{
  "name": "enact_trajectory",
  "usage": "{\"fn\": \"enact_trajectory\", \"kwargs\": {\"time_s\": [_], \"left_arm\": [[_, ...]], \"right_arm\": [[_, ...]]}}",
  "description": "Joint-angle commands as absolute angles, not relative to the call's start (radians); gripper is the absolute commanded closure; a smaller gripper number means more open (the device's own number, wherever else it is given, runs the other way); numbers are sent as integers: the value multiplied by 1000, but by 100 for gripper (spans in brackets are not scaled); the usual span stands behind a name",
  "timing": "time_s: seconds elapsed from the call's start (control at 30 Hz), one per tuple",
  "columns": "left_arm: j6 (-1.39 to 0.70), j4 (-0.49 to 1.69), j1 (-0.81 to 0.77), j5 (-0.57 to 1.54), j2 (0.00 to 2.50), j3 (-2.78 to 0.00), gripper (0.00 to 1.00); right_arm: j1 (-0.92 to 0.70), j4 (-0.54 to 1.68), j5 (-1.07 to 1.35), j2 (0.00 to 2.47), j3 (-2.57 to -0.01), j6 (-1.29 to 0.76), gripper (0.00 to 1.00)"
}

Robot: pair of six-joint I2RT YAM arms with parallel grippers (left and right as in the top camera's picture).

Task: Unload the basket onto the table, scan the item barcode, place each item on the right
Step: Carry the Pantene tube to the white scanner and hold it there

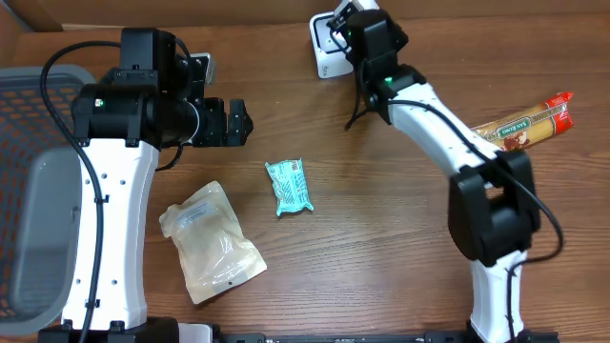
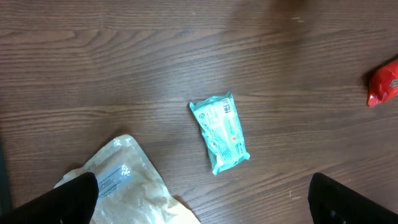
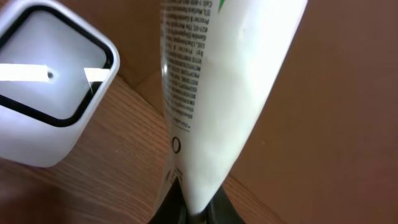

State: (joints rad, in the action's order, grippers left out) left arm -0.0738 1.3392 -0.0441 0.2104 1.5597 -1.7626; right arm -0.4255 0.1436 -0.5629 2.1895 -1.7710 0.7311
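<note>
One white tube [image 3: 224,93] with small printed text hangs in the right claw [image 3: 189,208], whose two dark fingers are pinched together on the tube's narrow crimped end at the bottom of the right wrist view. The tube rises from there across the picture. It is held off the counter [image 1: 381,238], just beside the one white scanner [image 3: 50,93]. The scanner is a rounded box with a dark-rimmed glass window in which a bright strip of light is reflected. From overhead, the right claw [image 1: 357,29] sits at the far edge of the counter, close against the scanner [image 1: 324,57]. The tube itself is too hidden there to make out.

Three other packages lie on the wood, well apart from each other. One teal packet [image 1: 288,186] lies near the middle. One pale translucent pouch [image 1: 210,238] with a label is nearer the left arm. One long yellow-and-red pasta pack [image 1: 529,124] lies at the right, partly behind the right arm.

The left claw [image 1: 233,122] hangs over the counter with its two fingers spread wide and nothing between them. In its own wrist view the fingertips [image 2: 74,199] frame the lower corners, with the teal packet between and beyond them, the pouch at the lower left and the red end of the pasta pack at the right edge.

One grey mesh basket [image 1: 29,191] stands at the far left — beside the left arm's base.
</note>
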Motion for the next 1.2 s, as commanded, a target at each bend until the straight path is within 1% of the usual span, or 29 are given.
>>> {"fn": "enact_trajectory", "kwargs": {"time_s": [0.0, 0.23, 0.7, 0.87, 1.17], "left_arm": [[-55, 1338, -41, 226, 1536, -1789, 0], [-55, 1338, -41, 226, 1536, -1789, 0], [-55, 1338, -41, 226, 1536, -1789, 0], [-55, 1338, -41, 226, 1536, -1789, 0], [-55, 1338, -41, 226, 1536, -1789, 0]], "right_arm": [[-429, 63, -654, 2236, -1792, 818, 96], [-431, -70, -705, 2322, -1792, 957, 96], [-458, -83, -673, 2360, -1792, 978, 96], [-458, -123, -725, 2384, -1792, 977, 96], [-460, -126, -749, 2385, -1792, 973, 96]]}}
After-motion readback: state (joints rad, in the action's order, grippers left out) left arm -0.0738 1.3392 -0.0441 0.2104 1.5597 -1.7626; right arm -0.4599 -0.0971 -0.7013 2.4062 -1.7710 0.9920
